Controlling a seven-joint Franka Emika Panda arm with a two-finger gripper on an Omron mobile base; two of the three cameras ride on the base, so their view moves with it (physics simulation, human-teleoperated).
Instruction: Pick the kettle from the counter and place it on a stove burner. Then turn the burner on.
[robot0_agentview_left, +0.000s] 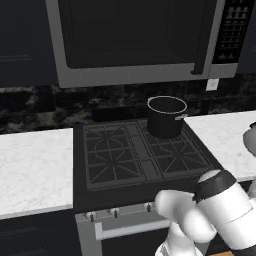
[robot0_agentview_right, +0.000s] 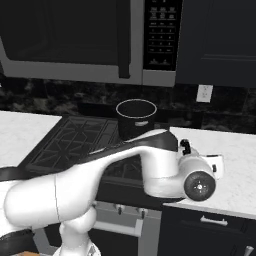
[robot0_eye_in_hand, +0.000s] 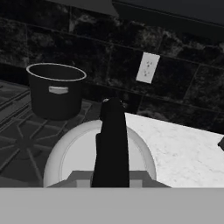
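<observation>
The silvery-white dome of the kettle sits close in front of the hand, and its black handle runs up the middle of the hand view. My gripper is shut on that handle from the front. The kettle is at the left end of the right-hand counter, beside the cooktop; whether it is lifted off the marble I cannot tell. From the right base view, the hand hides most of the kettle. The near-left stove burner has a bare grate.
A tall black pot stands on the back-right burner, just left of the kettle. A microwave hangs over the stove. Control knobs line the stove's front. A wall outlet is on the backsplash. More counter lies left.
</observation>
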